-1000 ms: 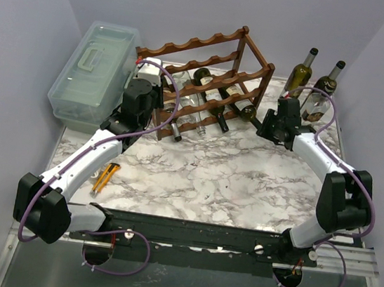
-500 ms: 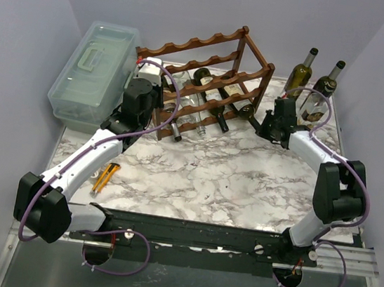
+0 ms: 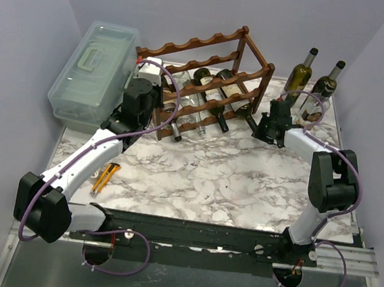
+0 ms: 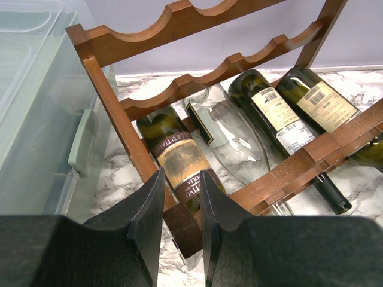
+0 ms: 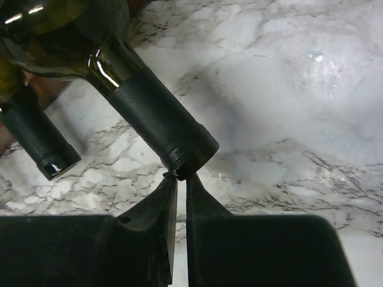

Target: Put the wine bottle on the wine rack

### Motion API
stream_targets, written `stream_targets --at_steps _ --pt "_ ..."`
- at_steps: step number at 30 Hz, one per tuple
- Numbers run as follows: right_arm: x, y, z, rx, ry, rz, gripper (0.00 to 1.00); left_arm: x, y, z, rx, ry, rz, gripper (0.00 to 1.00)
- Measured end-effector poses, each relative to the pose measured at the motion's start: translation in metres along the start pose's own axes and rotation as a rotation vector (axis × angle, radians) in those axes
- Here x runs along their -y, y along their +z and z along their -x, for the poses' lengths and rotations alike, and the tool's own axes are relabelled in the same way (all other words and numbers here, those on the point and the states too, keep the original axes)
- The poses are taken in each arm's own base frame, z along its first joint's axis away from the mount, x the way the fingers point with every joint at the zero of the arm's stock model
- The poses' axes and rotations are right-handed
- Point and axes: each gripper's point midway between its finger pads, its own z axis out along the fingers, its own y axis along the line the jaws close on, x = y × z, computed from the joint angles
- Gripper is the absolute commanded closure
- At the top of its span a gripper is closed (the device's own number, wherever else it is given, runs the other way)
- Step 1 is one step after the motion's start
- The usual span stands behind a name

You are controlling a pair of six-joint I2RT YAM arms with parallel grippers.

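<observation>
The dark reddish-brown wine rack (image 3: 209,68) stands at the back of the table with several bottles lying in it. A dark green wine bottle (image 5: 155,122) lies in the rack's lower right slot, and its capped neck (image 3: 247,111) sticks out toward my right arm. My right gripper (image 5: 181,178) is shut, its tips touching the mouth of that neck; in the top view it is the right gripper (image 3: 261,128). My left gripper (image 4: 181,179) is at the rack's left end (image 4: 179,18), its fingers closed either side of the corner post's wooden top.
Two more wine bottles (image 3: 300,73) (image 3: 325,87) stand upright at the back right, just behind my right arm. A pale green plastic box (image 3: 95,71) sits left of the rack, against my left gripper's side (image 4: 36,107). A yellow tool (image 3: 106,177) lies front left.
My right arm has swung left toward the rack, its gripper following the bottle's neck as the bottle slid slightly further in. The left arm has not moved.
</observation>
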Motion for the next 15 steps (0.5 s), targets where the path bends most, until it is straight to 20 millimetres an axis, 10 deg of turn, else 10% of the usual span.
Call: stream_targets --at_steps 15 --pt "-0.026 0.025 0.004 -0.035 0.057 0.12 0.84 0.002 0.001 0.001 0.001 0.0 -0.003 0.72"
